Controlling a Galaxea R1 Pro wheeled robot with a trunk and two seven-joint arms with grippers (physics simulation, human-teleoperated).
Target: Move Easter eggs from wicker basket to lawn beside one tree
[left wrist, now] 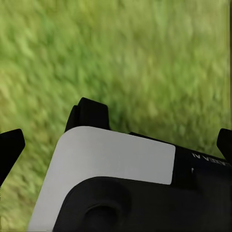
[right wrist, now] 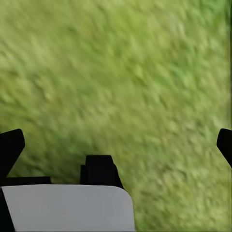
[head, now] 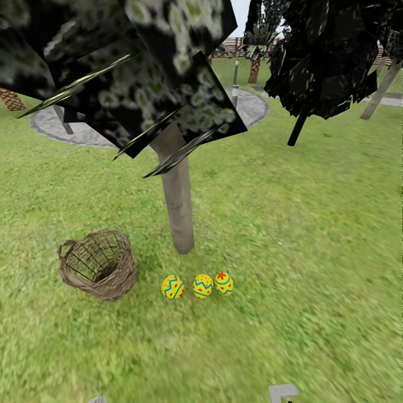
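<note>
Three yellow Easter eggs lie in a row on the lawn (head: pixel 302 235), just in front of the tree's pale trunk (head: pixel 178 201): one (head: pixel 172 286), a second (head: pixel 202 286) and a third with a red flower (head: pixel 224 283). The wicker basket (head: pixel 99 264) stands tilted to their left, and no egg shows inside it. My left gripper (left wrist: pixel 118 145) is open over bare grass, with its dark fingertips (left wrist: pixel 10 147) far apart. My right gripper (right wrist: pixel 117 144) is likewise open over grass, holding nothing.
The tree's dark spotted canopy (head: pixel 140 67) hangs low over the trunk. A thin black-trunked tree (head: pixel 298 130) stands at the right, and a grey paved circle (head: pixel 253 107) lies behind. A leaning pale trunk (head: pixel 380 92) is at the far right. Open grass spreads all around.
</note>
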